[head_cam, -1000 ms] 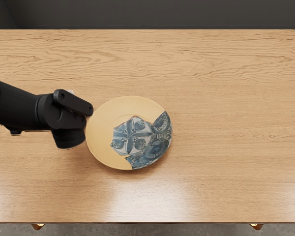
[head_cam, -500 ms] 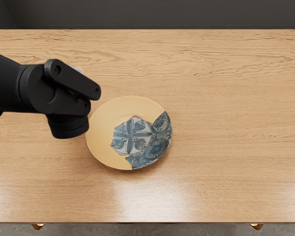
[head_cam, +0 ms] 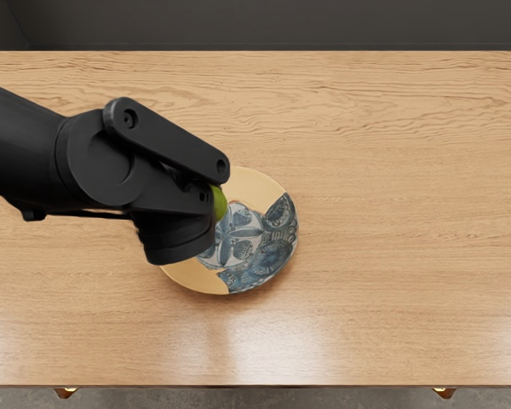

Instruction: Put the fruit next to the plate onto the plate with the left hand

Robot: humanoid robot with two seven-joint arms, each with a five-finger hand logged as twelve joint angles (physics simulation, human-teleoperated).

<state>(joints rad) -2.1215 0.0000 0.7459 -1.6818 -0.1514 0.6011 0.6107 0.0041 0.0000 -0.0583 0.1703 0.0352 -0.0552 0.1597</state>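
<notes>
My left hand (head_cam: 187, 213) reaches in from the left edge and hangs over the left half of the plate (head_cam: 264, 247), a tan dish with a blue patterned patch. Its black fingers are curled around a small green fruit (head_cam: 218, 203), of which only a sliver shows at the hand's right side. The hand and forearm hide the plate's left rim. I cannot tell whether the fruit touches the plate. The right arm is out of view.
The plate lies on a wooden table (head_cam: 392, 153) that fills the view. Its front edge runs along the bottom of the picture, and a dark wall stands behind the far edge.
The left hand has risen and swung right from beside the plate to above its left half. A sliver of green fruit now shows in its grasp.
</notes>
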